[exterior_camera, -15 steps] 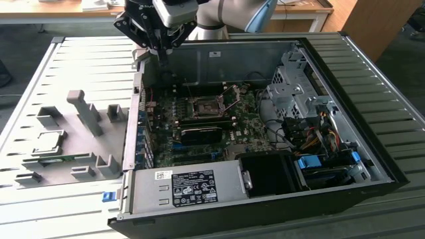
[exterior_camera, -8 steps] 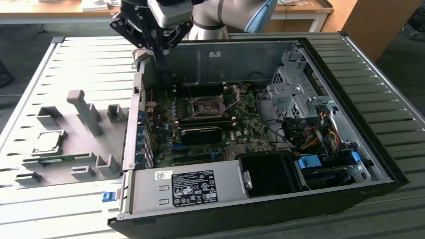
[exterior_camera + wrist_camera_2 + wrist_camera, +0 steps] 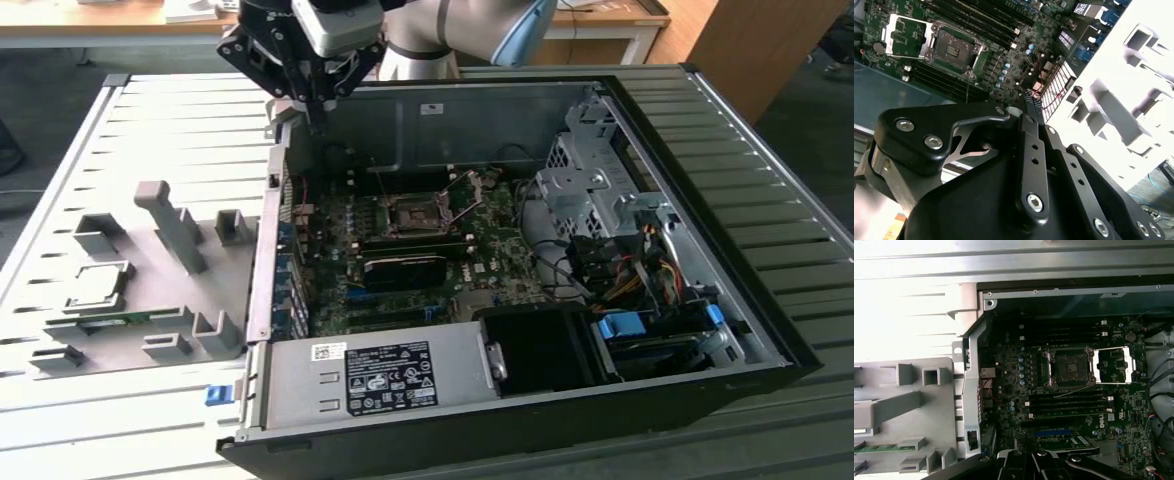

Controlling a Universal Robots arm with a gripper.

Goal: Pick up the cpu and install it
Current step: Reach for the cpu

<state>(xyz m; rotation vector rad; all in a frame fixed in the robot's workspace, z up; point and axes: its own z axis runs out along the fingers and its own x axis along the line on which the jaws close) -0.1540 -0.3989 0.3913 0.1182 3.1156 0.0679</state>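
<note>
A: Where is the cpu [image 3: 99,284]?

B: Flat on the grey fixture plate [image 3: 154,292] on the worktop [image 3: 134,110], outside the computer case [image 3: 441,120]; square, so no long axis; one only.

A: The socket [image 3: 418,212]?

B: One, mid-motherboard, lid open.

A: And the fingers?

B: Farthest back; the gripper [image 3: 318,105] hangs over the case's rear corner, fingers pressed together, holding nothing; the cpu lies well apart, toward the exterior view's left and nearer the camera, with the case wall between.
</note>
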